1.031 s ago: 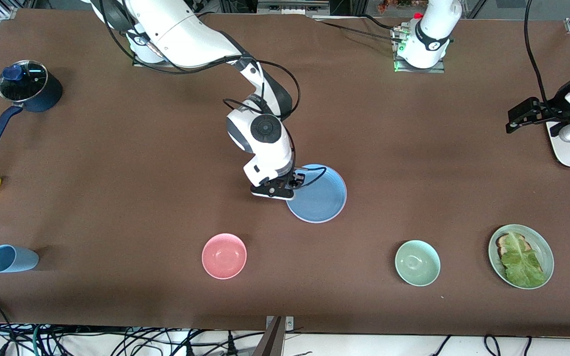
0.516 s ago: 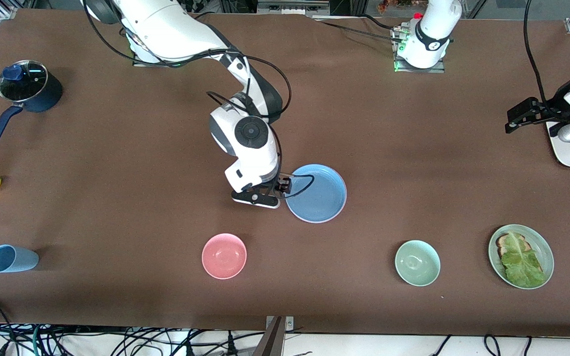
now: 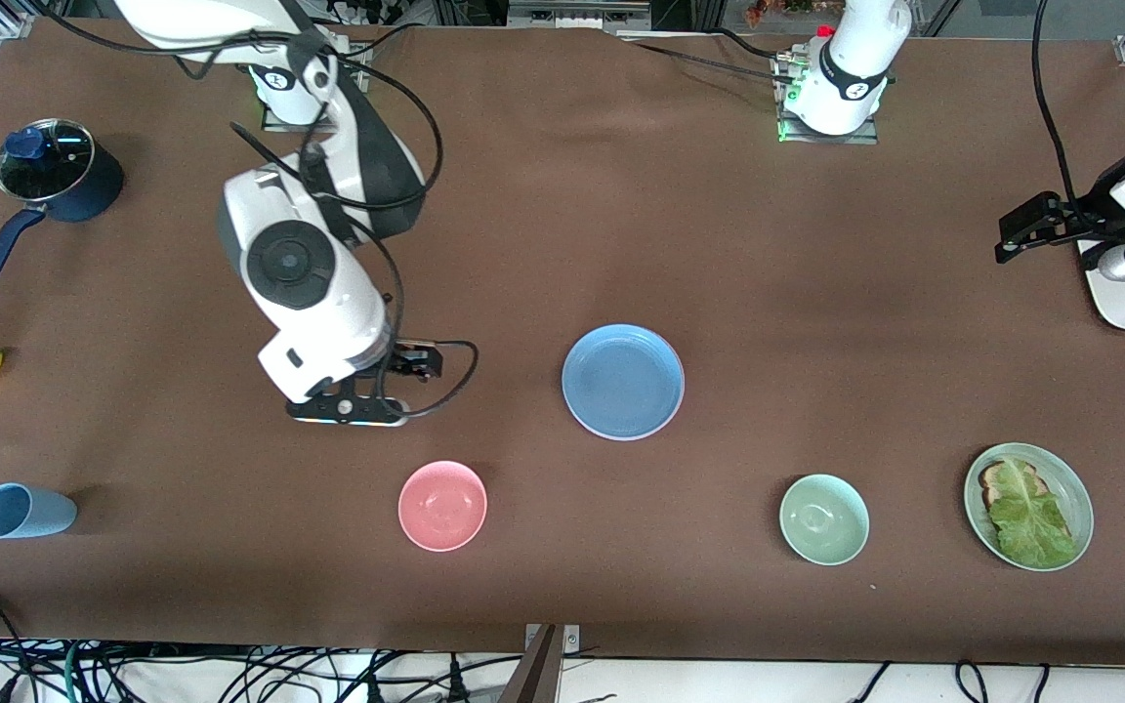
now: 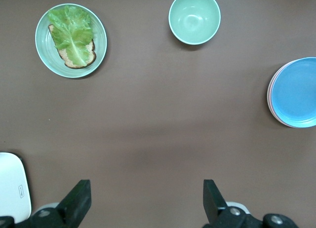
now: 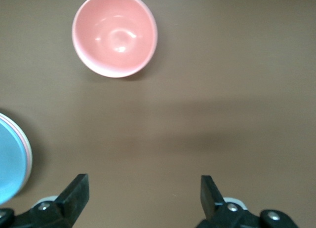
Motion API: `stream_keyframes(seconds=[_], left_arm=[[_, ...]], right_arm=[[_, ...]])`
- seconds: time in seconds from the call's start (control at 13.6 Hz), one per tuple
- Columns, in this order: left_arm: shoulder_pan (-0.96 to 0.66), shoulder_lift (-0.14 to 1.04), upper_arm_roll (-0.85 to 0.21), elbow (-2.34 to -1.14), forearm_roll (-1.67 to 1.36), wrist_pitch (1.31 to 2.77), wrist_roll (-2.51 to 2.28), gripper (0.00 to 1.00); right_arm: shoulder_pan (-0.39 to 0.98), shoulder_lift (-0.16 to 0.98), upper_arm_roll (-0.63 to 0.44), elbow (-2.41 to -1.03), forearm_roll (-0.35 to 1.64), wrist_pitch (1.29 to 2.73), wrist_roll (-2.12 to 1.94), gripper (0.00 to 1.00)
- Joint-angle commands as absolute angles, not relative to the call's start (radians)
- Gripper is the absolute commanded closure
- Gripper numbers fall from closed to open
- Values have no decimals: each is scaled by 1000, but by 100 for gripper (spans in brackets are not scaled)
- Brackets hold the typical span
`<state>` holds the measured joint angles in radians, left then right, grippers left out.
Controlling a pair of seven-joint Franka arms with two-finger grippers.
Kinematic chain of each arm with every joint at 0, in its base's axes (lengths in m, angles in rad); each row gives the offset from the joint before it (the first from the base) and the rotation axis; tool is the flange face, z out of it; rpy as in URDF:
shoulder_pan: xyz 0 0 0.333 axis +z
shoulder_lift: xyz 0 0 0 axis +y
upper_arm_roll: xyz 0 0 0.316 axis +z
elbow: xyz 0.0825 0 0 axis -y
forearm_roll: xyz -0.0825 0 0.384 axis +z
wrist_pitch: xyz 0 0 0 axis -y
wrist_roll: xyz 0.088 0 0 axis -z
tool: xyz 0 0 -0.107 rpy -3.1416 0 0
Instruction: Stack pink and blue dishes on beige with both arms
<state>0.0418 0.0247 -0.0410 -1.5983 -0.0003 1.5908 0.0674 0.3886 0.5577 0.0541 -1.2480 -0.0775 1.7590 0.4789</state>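
- The blue plate (image 3: 623, 382) tops a stack mid-tabletop; a pink rim (image 4: 270, 95) shows beneath it (no beige rim can be made out).
- Right hand (image 3: 348, 410), released and empty, hangs over bare tabletop beside the stack.
- Left hand (image 3: 1012, 240) waits, fingers spread, at its arm's end.

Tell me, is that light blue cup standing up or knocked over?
Standing up. The light blue cup stands upright on the table, its open mouth facing up.
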Motion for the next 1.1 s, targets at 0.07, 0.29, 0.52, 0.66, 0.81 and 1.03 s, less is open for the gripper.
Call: stream_keyframes(seconds=[0.07, 0.29, 0.52, 0.66, 0.81, 1.03], left_arm=[[43, 31, -38, -1583, -12, 1575, 86, 0], [43, 31, -38, -1583, -12, 1574, 86, 0], [43, 31, -38, -1583, -12, 1574, 86, 0], [43, 31, -38, -1583, -12, 1574, 86, 0], [43, 31, -38, -1583, -12, 1574, 86, 0], [44, 31, -38, -1583, -12, 1574, 86, 0]], right_arm=[[318, 347, 48, -1438, -20, 1724, 367, 0], [208, 133, 48, -1644, 44, 1723, 235, 0], [102, 54, 54, -1677, 57, 1649, 120, 0], [75, 51, 54, -1652, 49, 1629, 103, 0], [74, 60, 54, -1597, 45, 1582, 104, 0], [72, 63, 46, -1577, 35, 1574, 59, 0]])
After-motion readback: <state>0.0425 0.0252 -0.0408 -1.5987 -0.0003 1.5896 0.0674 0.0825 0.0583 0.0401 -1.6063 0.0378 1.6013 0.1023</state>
